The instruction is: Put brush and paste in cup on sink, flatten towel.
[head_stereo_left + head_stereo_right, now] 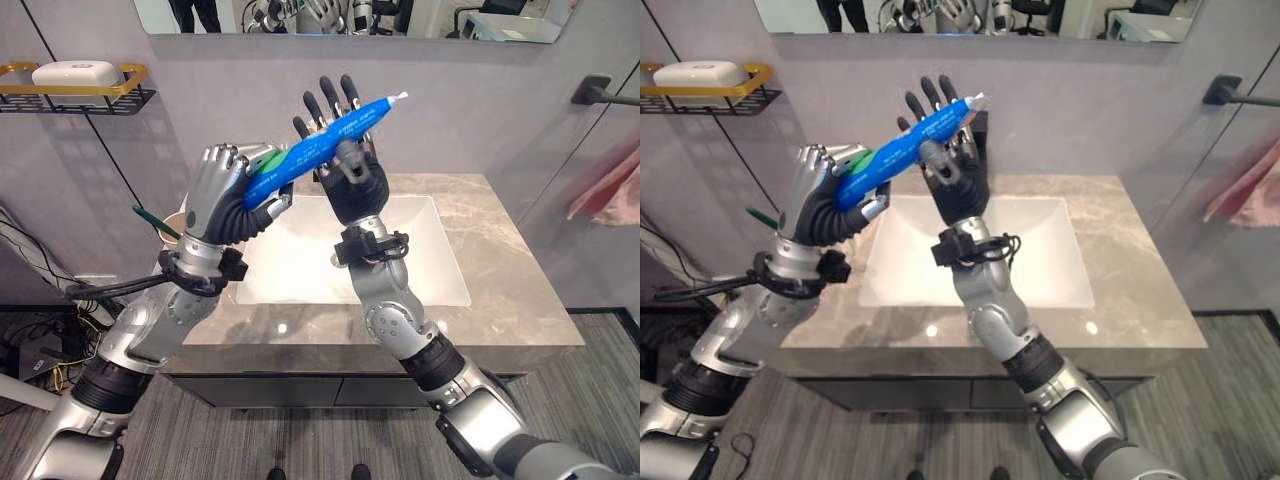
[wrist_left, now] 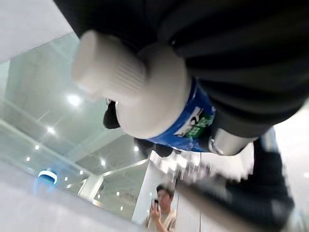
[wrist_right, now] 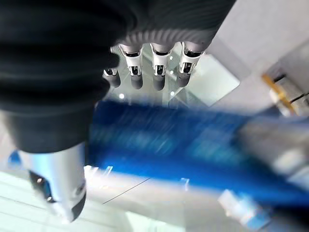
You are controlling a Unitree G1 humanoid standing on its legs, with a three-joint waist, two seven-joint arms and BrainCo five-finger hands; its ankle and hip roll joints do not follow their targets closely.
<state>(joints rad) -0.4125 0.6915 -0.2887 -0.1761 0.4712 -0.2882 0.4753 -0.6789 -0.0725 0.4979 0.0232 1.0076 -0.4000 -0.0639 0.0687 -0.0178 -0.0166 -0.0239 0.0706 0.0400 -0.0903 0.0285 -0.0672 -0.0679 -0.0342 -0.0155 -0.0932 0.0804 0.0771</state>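
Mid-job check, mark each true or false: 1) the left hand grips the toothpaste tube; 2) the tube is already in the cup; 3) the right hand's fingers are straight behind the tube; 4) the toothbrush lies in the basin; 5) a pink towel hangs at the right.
1) True: the left hand is curled round the toothpaste tube.
2) False: it is held in the air above the sink.
3) True: the right hand is open.
4) False: the green toothbrush stands in the cup.
5) True: pink towel.

The left hand (image 1: 222,190) hides the blue paste tube's (image 1: 320,145) lower end, and the cup (image 1: 172,228) sits mostly behind its wrist
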